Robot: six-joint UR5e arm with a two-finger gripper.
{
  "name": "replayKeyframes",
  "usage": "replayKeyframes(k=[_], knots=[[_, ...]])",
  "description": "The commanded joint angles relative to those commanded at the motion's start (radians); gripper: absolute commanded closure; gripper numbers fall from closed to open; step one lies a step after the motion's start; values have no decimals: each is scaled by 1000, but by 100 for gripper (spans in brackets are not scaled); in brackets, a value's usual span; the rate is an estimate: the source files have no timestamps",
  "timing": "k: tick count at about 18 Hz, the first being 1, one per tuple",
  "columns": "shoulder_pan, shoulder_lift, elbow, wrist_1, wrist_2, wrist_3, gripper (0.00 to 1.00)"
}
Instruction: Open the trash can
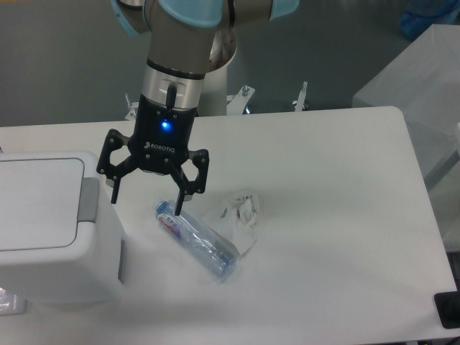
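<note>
The trash can (54,230) sits at the left edge of the table (338,215), its flat lid closed and the grey tab (89,199) facing toward the middle. The gripper (146,203) hangs just to the right of that tab, fingers spread wide and holding nothing. I think the risk is here: the right finger is still high and well clear of the plastic bottle (195,239), but going lower could knock or roll it, and the crumpled wrapper (238,215) lies just beside. Also a wide gripper may miss the narrow tab and push on the lid. The arm comes down from behind the table, wrist pointing down at a slant, blue light on.
</note>
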Motion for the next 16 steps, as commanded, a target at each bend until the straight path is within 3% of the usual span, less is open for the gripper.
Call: replayKeyframes(k=[16], knots=[[-37,-15,-14,0,6,-9,0]])
